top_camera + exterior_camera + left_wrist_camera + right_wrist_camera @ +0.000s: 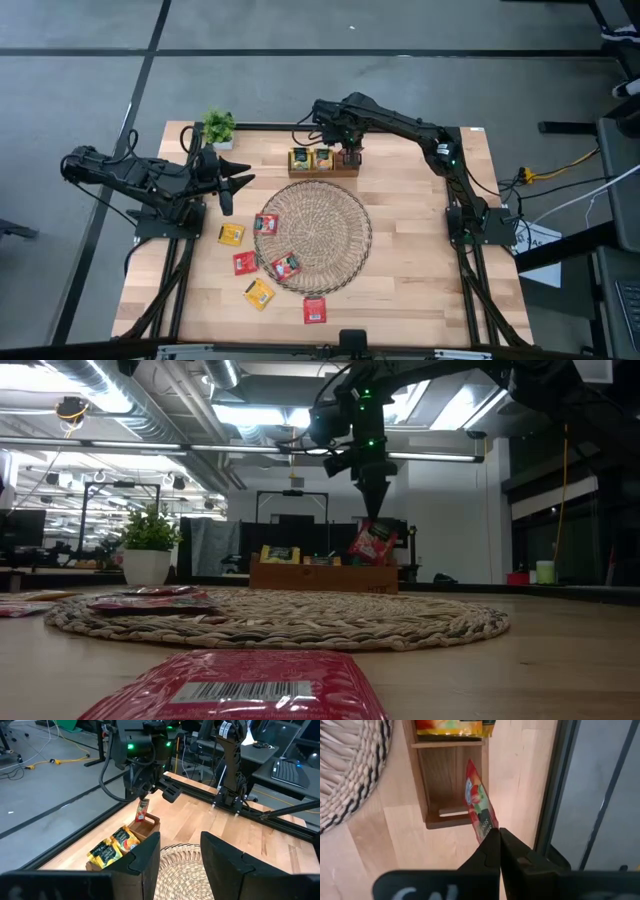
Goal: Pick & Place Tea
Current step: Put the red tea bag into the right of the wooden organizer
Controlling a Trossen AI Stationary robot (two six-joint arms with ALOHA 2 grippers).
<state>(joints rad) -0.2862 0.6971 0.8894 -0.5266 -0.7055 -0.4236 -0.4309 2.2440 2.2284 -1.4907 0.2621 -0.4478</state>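
Top-down: right gripper sits over the wooden box at the surface's far edge, left gripper part open, empty, beside the wicker mat. Right wrist view shows the box's right slot. Right wrist: gripper pinching a red tea sachet above that empty end compartment.

sachets left of mat | box behind mat
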